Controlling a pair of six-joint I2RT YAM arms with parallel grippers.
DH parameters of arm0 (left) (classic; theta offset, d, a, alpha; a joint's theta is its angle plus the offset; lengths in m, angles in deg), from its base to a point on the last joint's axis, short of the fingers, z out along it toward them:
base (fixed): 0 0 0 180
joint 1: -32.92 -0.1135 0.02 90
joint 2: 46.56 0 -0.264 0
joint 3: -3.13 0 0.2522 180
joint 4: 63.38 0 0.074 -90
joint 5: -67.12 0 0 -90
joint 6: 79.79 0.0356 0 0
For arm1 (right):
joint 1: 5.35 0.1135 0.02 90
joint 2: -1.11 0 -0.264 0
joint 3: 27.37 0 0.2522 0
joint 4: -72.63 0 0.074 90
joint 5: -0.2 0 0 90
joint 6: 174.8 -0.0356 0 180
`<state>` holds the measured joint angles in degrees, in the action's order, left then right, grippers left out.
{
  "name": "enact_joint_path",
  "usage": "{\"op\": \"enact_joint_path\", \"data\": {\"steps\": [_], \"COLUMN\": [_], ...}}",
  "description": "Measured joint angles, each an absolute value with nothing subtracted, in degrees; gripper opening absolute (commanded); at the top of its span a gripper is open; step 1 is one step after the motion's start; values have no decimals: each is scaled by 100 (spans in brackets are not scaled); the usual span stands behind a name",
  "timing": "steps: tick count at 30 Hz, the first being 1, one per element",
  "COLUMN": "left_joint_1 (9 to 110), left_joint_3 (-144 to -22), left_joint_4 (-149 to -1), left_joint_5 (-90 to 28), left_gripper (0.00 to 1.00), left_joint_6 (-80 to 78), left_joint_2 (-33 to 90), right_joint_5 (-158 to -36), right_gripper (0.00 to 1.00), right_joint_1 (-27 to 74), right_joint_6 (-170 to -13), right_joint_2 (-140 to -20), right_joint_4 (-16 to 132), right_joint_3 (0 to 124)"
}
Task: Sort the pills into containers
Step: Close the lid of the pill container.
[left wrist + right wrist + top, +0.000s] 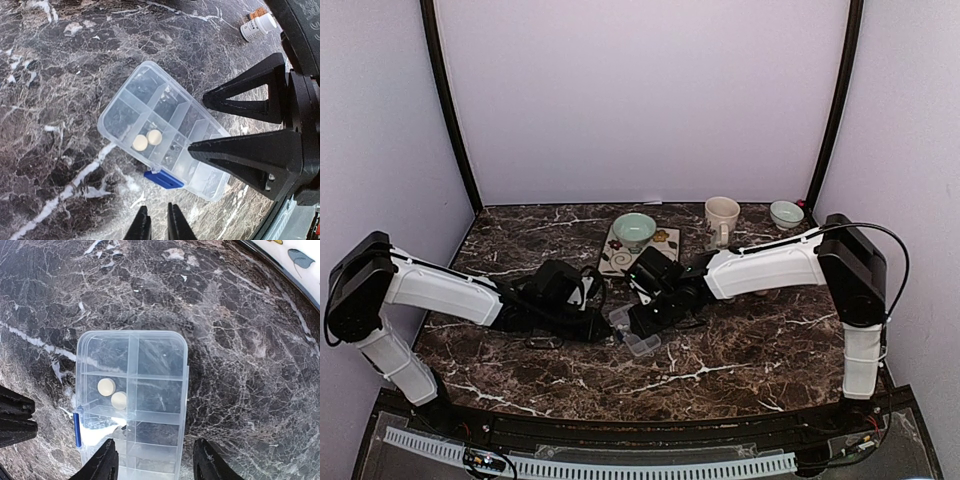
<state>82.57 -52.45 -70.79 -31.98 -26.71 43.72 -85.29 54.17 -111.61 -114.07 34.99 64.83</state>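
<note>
Seems to be bracing the pill box [157, 357] on the counter [240, 340], with right end effector [156, 460] half open over one edge and left end effector [157, 226] pinched narrow, empty, near the blue latch [162, 178]. Holds two pills [106, 386] in one compartment [92, 401]; possibly latched shut. Next: clamp gently, unlatch.

two pills [106, 386], one clear pill box [160, 355], two bowls [634, 229], one mug [722, 216] and one small bottle [257, 26].

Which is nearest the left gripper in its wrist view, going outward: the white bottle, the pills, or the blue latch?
1. Blue latch, just ahead of the left gripper.
2. Pills, farther in, near the view's centre.
3. White bottle, far upper right.
</note>
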Motion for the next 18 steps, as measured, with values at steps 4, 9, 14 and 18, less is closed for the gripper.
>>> {"op": "enact_joint_path", "data": {"steps": [4, 9, 14, 18], "left_joint_1": [8253, 8250, 8220, 8215], "left_joint_3": [-5282, -5287, -5302, -5341], "left_joint_4": [-7053, -7042, -7018, -6950], "left_joint_5": [-3224, -3257, -3303, -3325], "left_gripper": [17, 19, 25, 31], "left_joint_6": [-2669, -2671, -2702, -2752], "left_joint_2": [4477, 4634, 4776, 4829], "right_joint_5": [-8525, -8564, -8689, -8780], "right_gripper": [52, 53, 53, 53], "right_joint_1": [5417, 5417, 5415, 5415], "right_joint_6": [-11144, -11124, -11056, -11032], "right_joint_2": [-11411, -11420, -11498, -11529], "right_joint_4": [3455, 3455, 3451, 3459], "right_joint_3": [6502, 6509, 6605, 6640]}}
